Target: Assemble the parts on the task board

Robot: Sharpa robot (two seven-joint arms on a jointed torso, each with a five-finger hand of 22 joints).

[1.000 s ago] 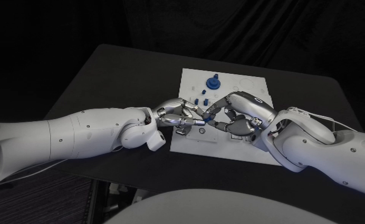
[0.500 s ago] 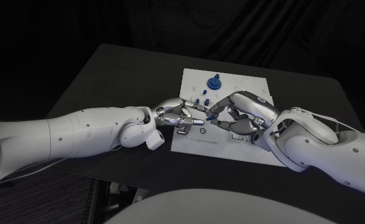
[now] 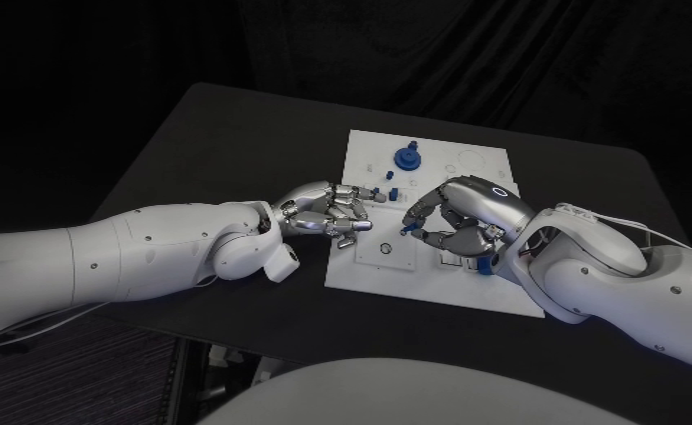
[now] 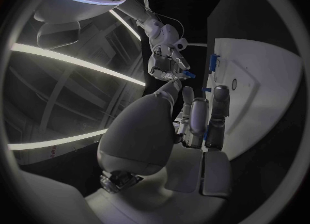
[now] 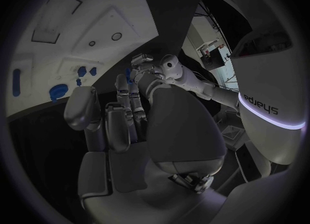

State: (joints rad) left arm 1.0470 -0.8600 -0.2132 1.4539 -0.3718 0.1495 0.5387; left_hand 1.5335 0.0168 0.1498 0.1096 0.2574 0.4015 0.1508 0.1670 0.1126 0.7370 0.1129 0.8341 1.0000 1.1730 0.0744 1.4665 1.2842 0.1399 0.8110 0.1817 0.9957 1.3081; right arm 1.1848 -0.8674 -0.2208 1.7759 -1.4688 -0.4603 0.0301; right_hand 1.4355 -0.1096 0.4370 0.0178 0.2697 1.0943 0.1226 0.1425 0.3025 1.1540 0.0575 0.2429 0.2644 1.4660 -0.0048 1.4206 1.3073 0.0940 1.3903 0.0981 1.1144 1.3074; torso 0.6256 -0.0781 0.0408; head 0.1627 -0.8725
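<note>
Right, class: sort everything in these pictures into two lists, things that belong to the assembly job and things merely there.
Part of the job:
task board
large blue part
small blue parts
left hand
right hand

Merely there:
black table
dark curtain

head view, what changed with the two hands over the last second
The left hand and right hand, which met fingertip to fingertip over the task board a second ago, have drawn apart, each pulling back toward its own side, and a gap now shows between them. The right hand holds a small blue part; the left hand is empty. The large blue part and the small blue parts at the far end of the board stayed put.
</note>
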